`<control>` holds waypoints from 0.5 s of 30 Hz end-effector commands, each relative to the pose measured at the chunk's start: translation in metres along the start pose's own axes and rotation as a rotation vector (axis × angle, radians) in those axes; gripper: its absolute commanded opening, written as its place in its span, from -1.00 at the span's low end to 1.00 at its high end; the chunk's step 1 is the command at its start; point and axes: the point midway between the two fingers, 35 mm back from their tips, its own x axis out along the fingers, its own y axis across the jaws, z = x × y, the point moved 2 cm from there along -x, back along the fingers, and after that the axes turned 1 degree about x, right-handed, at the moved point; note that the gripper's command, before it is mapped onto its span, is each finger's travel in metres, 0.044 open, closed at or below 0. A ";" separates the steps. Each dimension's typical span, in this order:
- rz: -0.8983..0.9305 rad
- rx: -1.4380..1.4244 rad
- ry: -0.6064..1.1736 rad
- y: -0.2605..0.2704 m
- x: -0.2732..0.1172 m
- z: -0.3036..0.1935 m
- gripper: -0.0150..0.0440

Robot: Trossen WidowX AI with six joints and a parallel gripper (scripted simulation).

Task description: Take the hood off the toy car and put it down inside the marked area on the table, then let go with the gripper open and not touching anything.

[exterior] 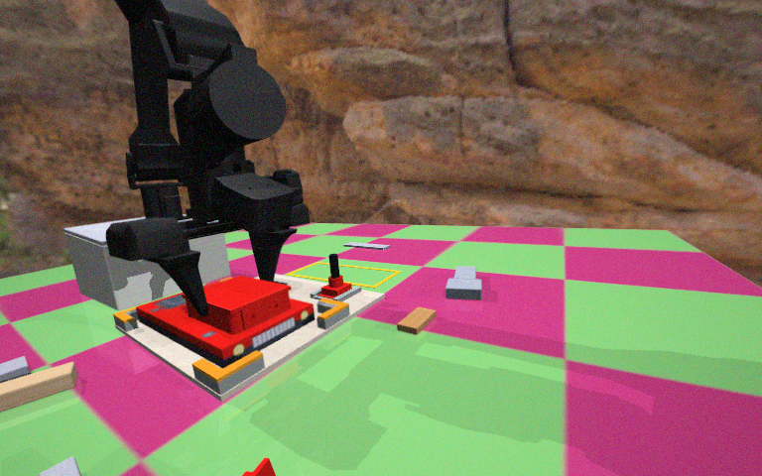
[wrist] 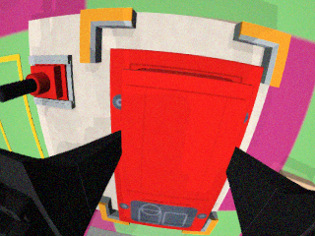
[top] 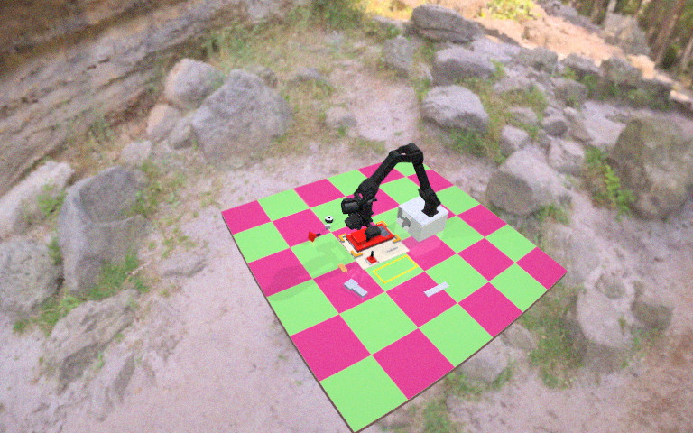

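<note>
The toy car [exterior: 168, 325] [wrist: 116, 79] is a flat red body between orange corner brackets on a pale board. Its hood [top: 360, 236] [exterior: 247, 293] [wrist: 182, 118] is a raised red box on top, seated on the body. My gripper [exterior: 237, 296] [wrist: 175, 144] points down over it. The fingers are open, one at each long side of the hood, their tips low and close to its sides. Whether they touch it is not clear. The marked area [top: 384, 282] [exterior: 387, 279] [wrist: 31, 105] is a yellow rectangle outline on the table beside the board.
A red piece with an upright black peg [top: 372, 258] [exterior: 333, 266] [wrist: 19, 89] stands on the board between car and marked area. A wooden block [exterior: 417, 319], a stepped grey block [top: 355, 287] [exterior: 463, 286] and a flat grey bar [top: 437, 289] lie around.
</note>
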 end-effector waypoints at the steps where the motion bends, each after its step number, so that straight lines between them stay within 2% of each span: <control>1: -0.001 0.000 -0.001 0.000 0.000 0.000 0.62; 6: -0.001 0.000 -0.001 0.000 0.000 0.000 0.51; 15: -0.001 0.000 0.000 0.000 -0.004 0.000 -0.29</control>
